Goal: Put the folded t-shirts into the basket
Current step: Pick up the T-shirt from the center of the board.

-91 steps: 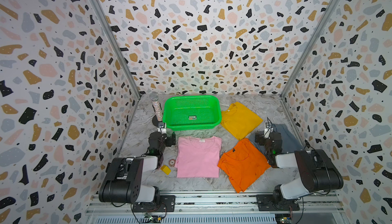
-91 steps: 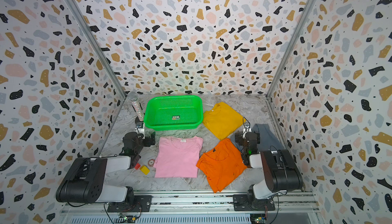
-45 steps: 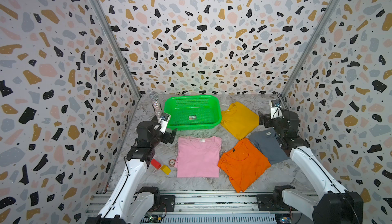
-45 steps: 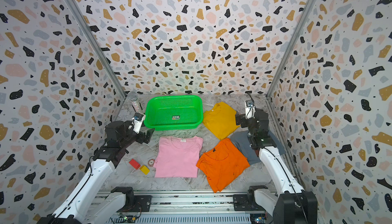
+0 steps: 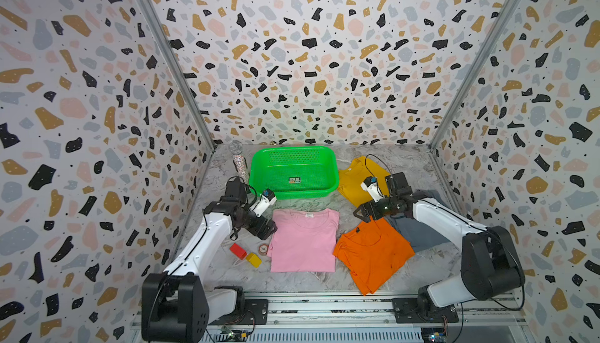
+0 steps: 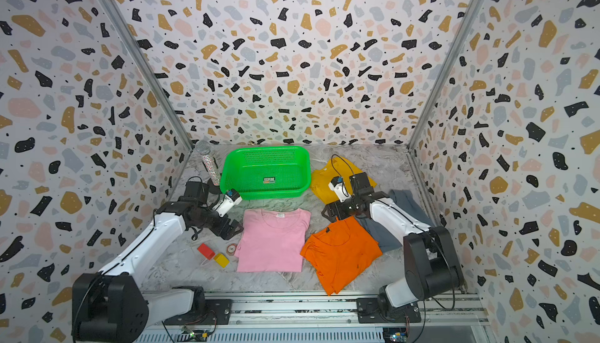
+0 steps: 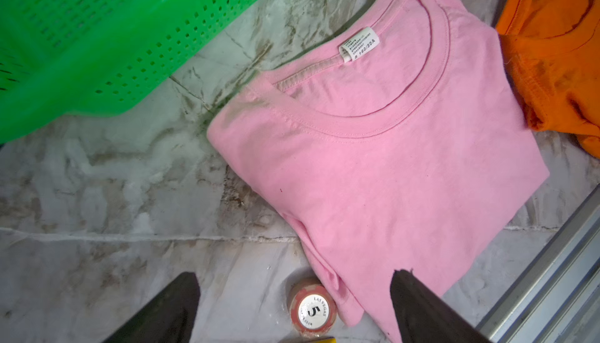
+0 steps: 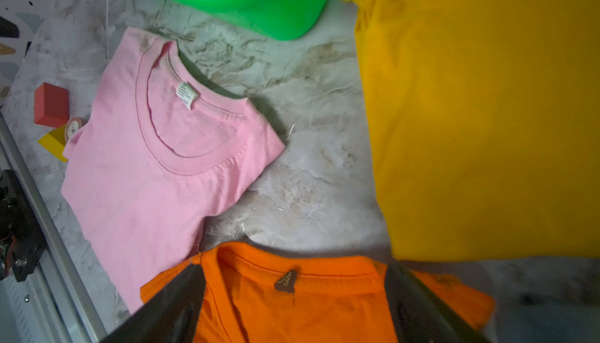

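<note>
On the left of the marble table (image 5: 302,281), in both top views, a glittery microphone (image 5: 240,164) stands just beside the green basket (image 5: 292,194). The basket sits at upper centre with a small sticker (image 5: 294,180) on its floor.

Below the microphone, your left gripper (image 5: 271,229) hangs at the left edge of the pink t-shirt (image 5: 303,244). The left wrist view shows its fingers (image 7: 162,312) spread wide and holding nothing, one over bare marble and one over the shirt's edge. A poker chip (image 7: 312,310) marked 5 lies between them. A red block (image 5: 238,251) and a yellow block (image 5: 253,260) lie near the chip at lower left.

The pink shirt lies flat at centre, in front of the basket. Just beside it to the right, the orange t-shirt (image 5: 373,257) lies tilted. Your right gripper (image 5: 361,214) hovers at that shirt's collar, jaws parted and empty. The right wrist view frames the neck label (image 8: 285,281) between its fingers (image 8: 168,309).

At upper right the mustard t-shirt (image 5: 352,179) lies just beside the basket. The grey-blue t-shirt (image 5: 418,232) lies partly under your right arm (image 5: 444,218). All four shirts lie on the table, outside the basket.
</note>
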{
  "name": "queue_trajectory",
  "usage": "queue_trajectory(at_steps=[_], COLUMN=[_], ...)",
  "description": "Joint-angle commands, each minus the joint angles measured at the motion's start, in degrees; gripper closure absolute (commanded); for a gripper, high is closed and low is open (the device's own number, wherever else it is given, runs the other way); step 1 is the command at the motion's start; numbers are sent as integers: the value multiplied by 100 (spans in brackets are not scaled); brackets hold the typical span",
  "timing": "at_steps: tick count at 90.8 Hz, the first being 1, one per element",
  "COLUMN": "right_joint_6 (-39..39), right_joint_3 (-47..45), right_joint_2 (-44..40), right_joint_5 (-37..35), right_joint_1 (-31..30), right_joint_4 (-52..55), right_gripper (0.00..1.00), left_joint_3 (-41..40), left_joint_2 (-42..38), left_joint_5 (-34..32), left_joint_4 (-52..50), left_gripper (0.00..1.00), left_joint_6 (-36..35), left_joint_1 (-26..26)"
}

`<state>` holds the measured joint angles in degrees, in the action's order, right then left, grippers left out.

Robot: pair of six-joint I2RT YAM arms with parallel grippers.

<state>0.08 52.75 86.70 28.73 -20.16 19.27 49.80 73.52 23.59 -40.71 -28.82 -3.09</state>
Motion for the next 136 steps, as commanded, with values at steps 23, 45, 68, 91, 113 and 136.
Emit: queue_trajectory(at_steps=[23,45,68,91,113,136], right_joint_6=[926,1616,2120,2349,2457,2488], right_joint_3=[26,90,127,215,277,295], right_joint_2=[510,994,1359,1645,1794,1930], right_joint_5=[-659,-1040,-1408,-1566,-1626,-1488], right_joint_1=[-956,-1310,-1622,-1889,-2009,-2035], right_joint_4=[-574,-1163,-1481,-1529,-1515,-1621], right_gripper=[18,26,29,36,48,63], left_joint_3=[198,235,412,708,879,800], left_joint_2=[849,1175,1611,2056,2539,2784], left_joint_5=[-341,-398,-331,-314,-445,-641], left_joint_4=[532,733,605,377,94,319], left_gripper=[12,14,16,20,26,39], left_joint_6=[237,292,106,-155,-110,185], left_joint_1=[-248,-379,-410,-433,-619,-830])
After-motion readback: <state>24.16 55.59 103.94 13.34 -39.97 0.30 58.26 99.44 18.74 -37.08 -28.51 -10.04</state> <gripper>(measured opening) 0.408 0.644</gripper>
